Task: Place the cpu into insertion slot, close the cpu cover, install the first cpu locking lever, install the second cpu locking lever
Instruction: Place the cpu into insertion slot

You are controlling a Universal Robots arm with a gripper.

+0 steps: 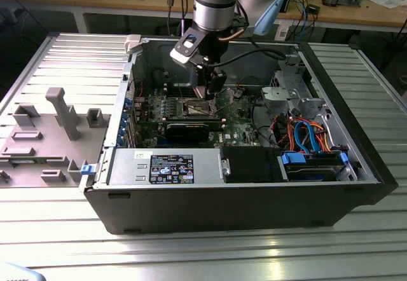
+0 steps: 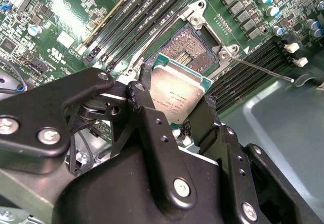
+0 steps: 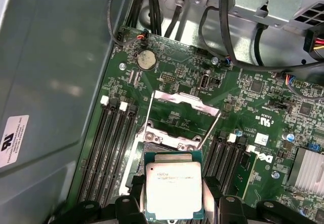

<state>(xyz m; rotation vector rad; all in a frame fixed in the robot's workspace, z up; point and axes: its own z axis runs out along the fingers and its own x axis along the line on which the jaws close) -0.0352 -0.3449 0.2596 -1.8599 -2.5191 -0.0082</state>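
Observation:
My gripper (image 2: pixel 174 102) is shut on the cpu (image 2: pixel 177 93), a flat square chip with a dull silvery top, gripped by its edges between the two black fingers (image 2: pixel 147 105). The chip hangs tilted just above the insertion slot (image 2: pixel 190 49), whose dark centre and metal rim show beyond it. In the first wrist view the cpu (image 3: pixel 173 186) covers most of the slot, and the cpu cover (image 3: pixel 182 100) stands raised open behind it, with a thin wire lever (image 3: pixel 211 127) swung up at its side. In the exterior view the gripper (image 1: pixel 206 93) is inside the case over the slot (image 1: pixel 198 108).
The open computer case (image 1: pixel 191 198) encloses the green motherboard (image 3: pixel 253 107). Black memory slots (image 3: pixel 114 143) flank the socket. A labelled power-supply box (image 1: pixel 165 166) lies along the near wall, with a drive bay and blue cables (image 1: pixel 311 157) toward the exterior view's right. A grey fixture plate (image 1: pixel 51 128) lies outside the case.

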